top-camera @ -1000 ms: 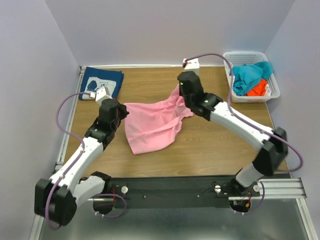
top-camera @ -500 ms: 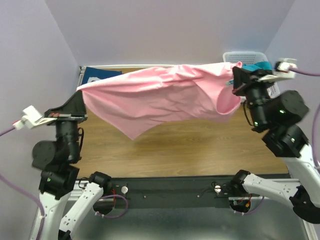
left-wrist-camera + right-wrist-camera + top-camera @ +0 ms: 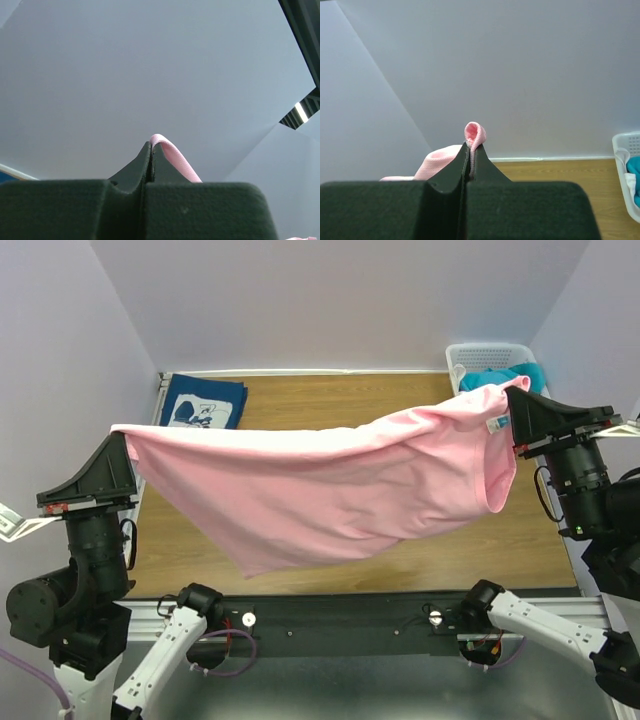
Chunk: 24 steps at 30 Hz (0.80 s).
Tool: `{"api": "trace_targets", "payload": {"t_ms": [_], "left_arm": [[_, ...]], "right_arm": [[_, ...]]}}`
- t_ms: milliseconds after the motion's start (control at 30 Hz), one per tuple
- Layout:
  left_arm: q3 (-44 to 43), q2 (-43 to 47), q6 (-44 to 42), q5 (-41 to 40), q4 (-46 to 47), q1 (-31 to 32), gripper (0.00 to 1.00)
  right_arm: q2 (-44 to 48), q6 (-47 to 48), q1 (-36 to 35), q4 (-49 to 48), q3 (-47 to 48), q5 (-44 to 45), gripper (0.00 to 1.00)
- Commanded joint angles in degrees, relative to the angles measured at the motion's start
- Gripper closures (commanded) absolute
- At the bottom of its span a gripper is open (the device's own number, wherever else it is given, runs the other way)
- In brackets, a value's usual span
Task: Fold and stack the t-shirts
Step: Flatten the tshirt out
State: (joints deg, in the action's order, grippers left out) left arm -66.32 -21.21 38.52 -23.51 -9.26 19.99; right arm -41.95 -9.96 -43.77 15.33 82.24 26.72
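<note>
The light pink t-shirt [image 3: 320, 490] hangs stretched in the air between both grippers, high above the table. My left gripper [image 3: 120, 433] is shut on its left end; in the left wrist view a pink fold [image 3: 170, 155] sticks out of the closed tips. My right gripper [image 3: 512, 395] is shut on its right end, near the sleeve; in the right wrist view a pink loop [image 3: 475, 134] pokes out of the closed tips. The navy blue t-shirt with a white print [image 3: 203, 402] lies folded at the table's far left corner.
A white basket [image 3: 478, 352] with teal cloth [image 3: 490, 378] stands at the far right, partly behind the pink shirt; it also shows in the right wrist view [image 3: 626, 170]. The wooden table [image 3: 300, 405] is walled on three sides.
Both arms have risen from the table, lifted the pink shirt off it and pulled apart, spreading the shirt wide. It now hangs higher and nearer the camera than half a second ago.
</note>
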Motion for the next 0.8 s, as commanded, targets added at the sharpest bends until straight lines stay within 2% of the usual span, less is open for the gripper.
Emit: {"api": "trace_targets", "payload": {"t_ms": [0, 67, 167, 233, 300, 333, 367, 400, 467, 500, 533, 600, 633, 700, 733, 767], "left_arm": [[0.0, -3.1, -1.1, -2.4, 1.2, 0.1, 1.00], [0.7, -6.8, -1.0, -5.1, 1.7, 0.1, 1.00], [2.7, -14.4, -0.9, -9.3, 2.8, 0.1, 1.00], [3.4, -22.1, -0.9, -11.8, 3.9, 0.0, 1.00], [4.5, -28.4, -1.1, -13.5, 5.4, -0.9, 1.00], [4.5, -36.0, -1.3, -11.9, 6.1, -2.1, 1.00], [3.1, -40.4, -1.3, -9.8, 6.4, -5.5, 1.00], [2.0, -49.4, -1.7, -5.0, 6.5, -6.8, 1.00], [-3.4, -59.0, -2.4, -2.7, 6.5, -8.2, 0.98], [-6.0, -63.8, -3.6, -1.6, 6.4, -8.9, 0.86], [-8.7, -72.5, -3.8, 0.2, 5.9, -9.0, 0.61], [-18.4, -79.7, -4.7, 1.6, 1.8, -9.0, 0.31], [-22.8, -84.6, -4.4, 2.8, -0.3, -9.0, 0.13], [-25.1, -87.0, -5.5, 3.7, -0.8, -9.0, 0.02], [-25.7, -87.3, -5.1, 3.9, -1.0, -9.0, 0.02], [-24.9, -86.7, -5.1, 4.0, -0.9, -8.9, 0.02]], "right_arm": [[-0.8, -0.9, 0.1, 2.1, -0.1, 3.1, 0.96], [-3.7, -0.5, 0.2, 2.2, -1.0, 6.0, 0.96], [-10.1, -0.3, 0.1, 2.1, -3.0, 17.2, 0.96], [-14.3, -0.2, 0.2, 2.1, -5.3, 22.0, 0.96], [-22.9, -0.4, 0.9, 2.2, -6.0, 27.9, 0.96], [-26.5, -0.9, 2.1, 2.2, -6.1, 28.2, 0.96], [-29.3, -1.8, 6.5, 2.1, -6.1, 26.1, 0.96], [-35.4, -3.1, 10.1, 2.1, -6.0, 16.5, 0.96], [-41.5, -7.1, 20.2, 1.9, -5.2, 5.6, 0.96], [-45.6, -7.6, 22.2, 1.0, -3.2, 0.4, 0.96], [-53.2, -8.1, 23.6, 1.1, -1.2, 0.4, 0.96], [-61.0, -7.1, 25.9, 1.2, 5.3, 0.7, 0.92], [-67.1, -6.9, 27.1, 1.8, 7.4, 1.1, 0.64], [-70.6, -6.9, 27.9, 2.2, 10.6, 1.4, 0.27], [-72.5, -6.9, 28.2, 2.4, 12.8, 1.5, 0.00], [-72.7, -6.9, 28.2, 2.5, 13.3, 1.7, 0.00]]}}
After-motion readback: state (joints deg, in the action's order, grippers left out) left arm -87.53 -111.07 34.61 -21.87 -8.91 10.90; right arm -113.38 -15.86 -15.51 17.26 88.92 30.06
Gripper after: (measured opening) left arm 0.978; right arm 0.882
